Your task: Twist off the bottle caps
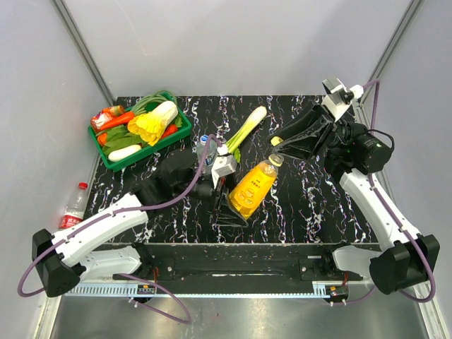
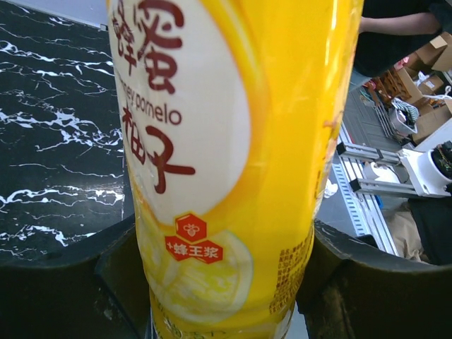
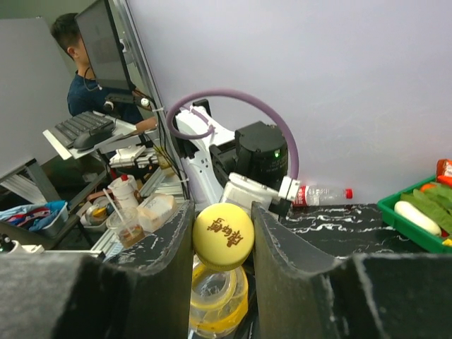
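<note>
The orange-yellow juice bottle (image 1: 253, 187) lies tilted over the table's middle. My left gripper (image 1: 232, 205) is shut on its lower body, which fills the left wrist view (image 2: 233, 176). My right gripper (image 1: 277, 143) is shut on its yellow cap (image 3: 223, 236). The cap sits just off the bottle's open neck (image 3: 215, 289). The clear bottle with a red label (image 1: 75, 204) lies off the table's left edge and also shows in the right wrist view (image 3: 321, 193). The clear bottle with a pale blue label (image 1: 206, 147) stands behind my left arm, mostly hidden.
A green tray (image 1: 106, 157) of vegetables sits at the back left. A leek (image 1: 248, 127) lies at the back middle. Grey walls close in the table. A person sits at a desk (image 3: 78, 85) beyond the table.
</note>
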Controlling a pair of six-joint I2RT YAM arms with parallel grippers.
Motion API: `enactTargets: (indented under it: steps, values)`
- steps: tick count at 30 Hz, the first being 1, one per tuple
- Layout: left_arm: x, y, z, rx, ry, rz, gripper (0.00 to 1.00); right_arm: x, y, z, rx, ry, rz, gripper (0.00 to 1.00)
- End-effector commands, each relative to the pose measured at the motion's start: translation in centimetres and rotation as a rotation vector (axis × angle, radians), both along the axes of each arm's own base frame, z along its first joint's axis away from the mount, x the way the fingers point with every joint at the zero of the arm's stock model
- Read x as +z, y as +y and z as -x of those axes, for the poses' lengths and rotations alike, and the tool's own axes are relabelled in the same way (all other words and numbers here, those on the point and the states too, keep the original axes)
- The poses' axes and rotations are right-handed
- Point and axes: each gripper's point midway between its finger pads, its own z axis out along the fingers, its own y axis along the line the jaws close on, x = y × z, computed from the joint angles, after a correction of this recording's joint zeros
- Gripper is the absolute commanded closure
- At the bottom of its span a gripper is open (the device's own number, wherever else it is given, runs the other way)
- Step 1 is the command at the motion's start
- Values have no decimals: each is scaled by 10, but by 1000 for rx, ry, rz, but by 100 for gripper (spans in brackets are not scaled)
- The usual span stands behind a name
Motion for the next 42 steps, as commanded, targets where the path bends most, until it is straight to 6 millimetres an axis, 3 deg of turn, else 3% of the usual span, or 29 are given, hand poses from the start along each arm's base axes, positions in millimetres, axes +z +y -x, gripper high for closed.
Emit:
enactTargets:
  steps: [1,8,14,17,22,27,35,42]
  values:
    - [10,7,8,-42,-51,47,100,32,-13,31,-34,-255,-150,96]
    - [9,11,-2,28,-70,40,100,33,-10,12,-76,-174,-156,96]
    - [0,13,-14,88,-64,30,100,20,-5,-32,-220,14,-106,100]
    - [-11,15,-27,151,-48,8,100,3,-6,-62,-359,117,-63,100]
    - [-32,20,-52,265,-18,-38,100,-39,-26,-115,-692,267,21,100]
    - [-49,31,-83,416,10,-90,100,-100,-59,-158,-985,480,105,100]
    - [-53,56,-123,646,30,-133,100,-187,-63,-185,-1059,647,230,100]
    - [-30,67,-131,722,-1,-87,100,-262,-56,-208,-1058,828,330,100]
